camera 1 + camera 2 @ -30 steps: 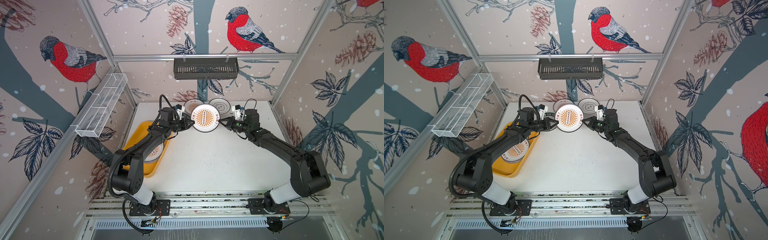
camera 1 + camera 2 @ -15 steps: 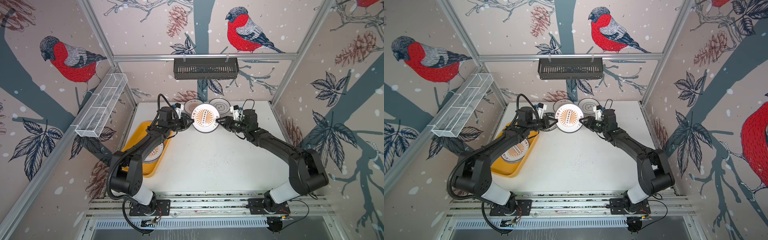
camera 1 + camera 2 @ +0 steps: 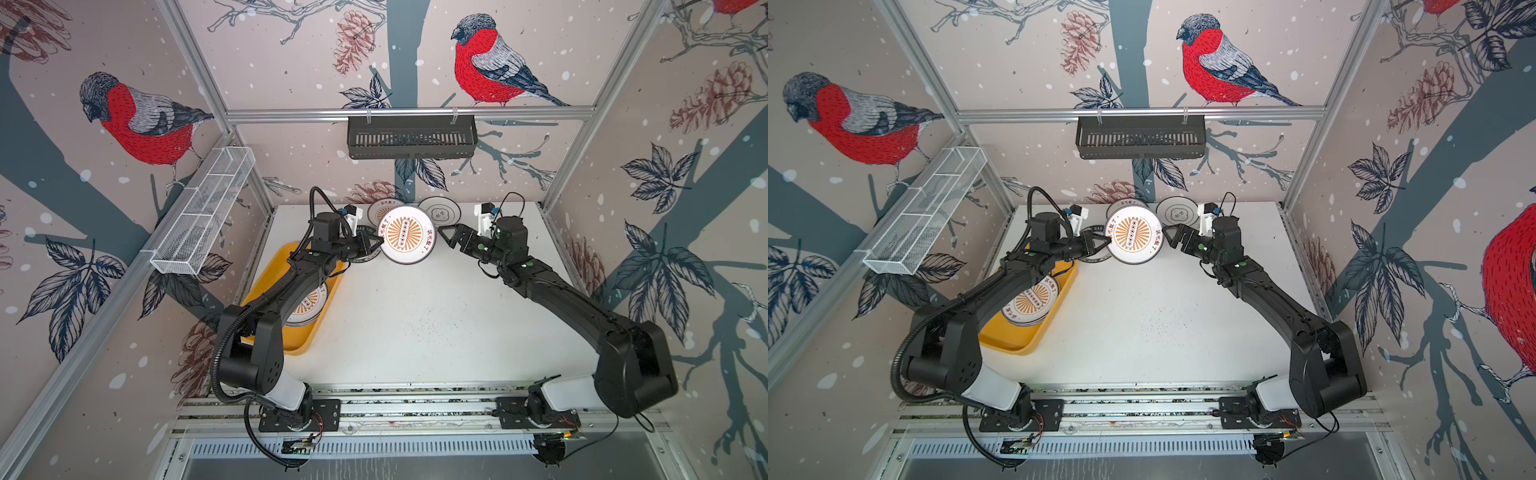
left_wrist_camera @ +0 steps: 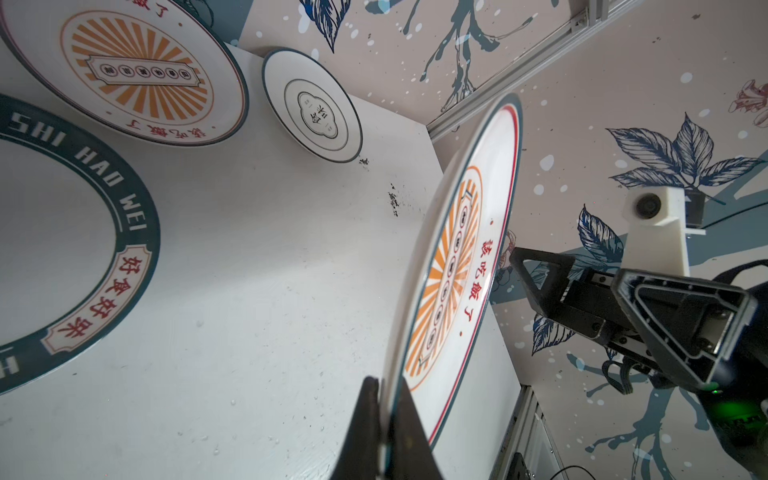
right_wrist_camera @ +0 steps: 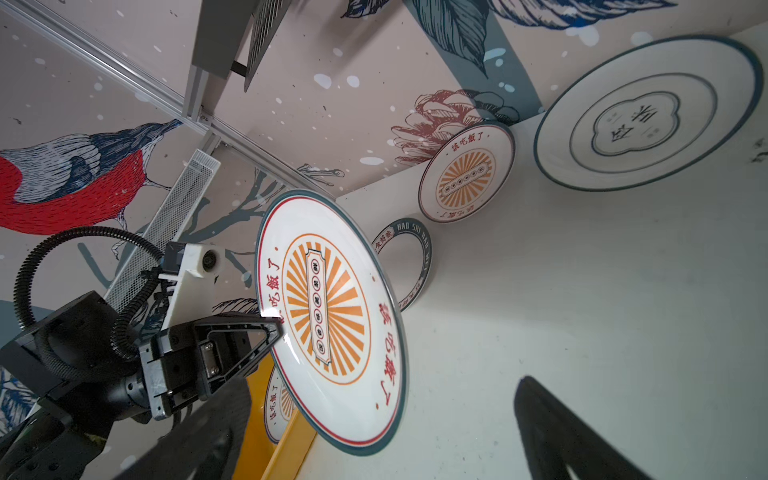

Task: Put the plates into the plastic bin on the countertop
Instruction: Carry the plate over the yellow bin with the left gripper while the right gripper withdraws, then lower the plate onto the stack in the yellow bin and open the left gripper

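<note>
A white plate with an orange sunburst centre (image 3: 405,235) (image 3: 1133,235) hangs above the back of the countertop (image 3: 415,324). My left gripper (image 3: 380,241) (image 4: 385,380) is shut on its left rim. My right gripper (image 3: 442,235) (image 5: 384,384) stands open just right of the plate, touching nothing. The yellow plastic bin (image 3: 299,345) (image 3: 1017,340) lies at the left under the left arm, with a sunburst plate (image 3: 309,301) in it. On the countertop behind lie another sunburst plate (image 4: 141,70), an emblem plate (image 3: 439,212) (image 5: 648,112) and a green-lettered plate (image 4: 137,216).
A black slatted basket (image 3: 411,137) hangs on the back rail. A white wire-mesh basket (image 3: 203,218) is fixed to the left wall. Aluminium rails frame the countertop on all sides. The left arm hides much of the bin in both top views.
My right gripper has opened and let go of the plate's right rim. The left gripper keeps its hold and the plate has shifted slightly left.
</note>
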`<state>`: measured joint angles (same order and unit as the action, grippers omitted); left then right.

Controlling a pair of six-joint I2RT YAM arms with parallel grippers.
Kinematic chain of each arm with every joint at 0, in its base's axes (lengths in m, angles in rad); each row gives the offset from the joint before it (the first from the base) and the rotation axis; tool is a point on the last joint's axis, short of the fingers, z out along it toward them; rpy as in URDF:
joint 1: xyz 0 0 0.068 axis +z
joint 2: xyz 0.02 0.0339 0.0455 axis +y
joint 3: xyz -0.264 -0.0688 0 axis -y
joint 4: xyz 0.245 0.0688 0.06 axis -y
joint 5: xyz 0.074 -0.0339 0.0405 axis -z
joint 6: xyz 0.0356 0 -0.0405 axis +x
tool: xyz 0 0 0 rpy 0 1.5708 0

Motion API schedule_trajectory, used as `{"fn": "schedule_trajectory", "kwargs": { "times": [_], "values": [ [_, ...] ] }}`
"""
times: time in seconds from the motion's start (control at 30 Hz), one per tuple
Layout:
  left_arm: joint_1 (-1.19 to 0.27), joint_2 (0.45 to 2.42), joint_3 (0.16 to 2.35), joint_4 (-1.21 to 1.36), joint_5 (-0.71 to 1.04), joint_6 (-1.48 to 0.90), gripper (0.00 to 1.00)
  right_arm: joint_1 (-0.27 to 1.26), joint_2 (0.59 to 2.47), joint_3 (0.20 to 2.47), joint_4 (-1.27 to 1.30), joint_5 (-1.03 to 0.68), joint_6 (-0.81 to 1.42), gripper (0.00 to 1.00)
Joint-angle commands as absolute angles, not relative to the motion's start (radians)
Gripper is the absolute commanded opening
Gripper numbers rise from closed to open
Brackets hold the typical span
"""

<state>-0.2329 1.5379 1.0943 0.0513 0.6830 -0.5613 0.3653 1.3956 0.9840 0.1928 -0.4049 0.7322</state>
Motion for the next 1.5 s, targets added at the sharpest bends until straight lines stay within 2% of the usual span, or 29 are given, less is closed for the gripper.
{"fn": "schedule_trajectory", "kwargs": {
  "times": [0.0, 0.2, 0.43, 0.77, 0.93, 1.47],
  "values": [
    [-0.229, 1.515, 1.121, 0.050, 0.666, -0.535, 0.00, 0.360, 1.372, 0.998, 0.150, -0.321, 0.666, 0.99],
    [-0.201, 1.430, 1.061, 0.039, 0.635, -0.592, 0.00, 0.341, 1.327, 0.990, 0.133, -0.263, 0.626, 1.00],
    [-0.107, 1.249, 0.921, 0.001, 0.604, -0.637, 0.00, 0.292, 1.296, 0.948, 0.164, -0.282, 0.630, 0.99],
    [0.105, 1.055, 0.769, -0.179, 0.537, -0.662, 0.00, 0.264, 1.328, 0.947, 0.203, -0.323, 0.647, 0.99],
    [0.204, 0.967, 0.660, -0.140, 0.528, -0.727, 0.00, 0.261, 1.344, 0.946, 0.210, -0.334, 0.658, 0.99],
    [0.455, 0.867, 0.562, -0.251, 0.522, -0.725, 0.00, 0.295, 1.403, 0.933, 0.349, -0.482, 0.692, 1.00]
  ]
}}
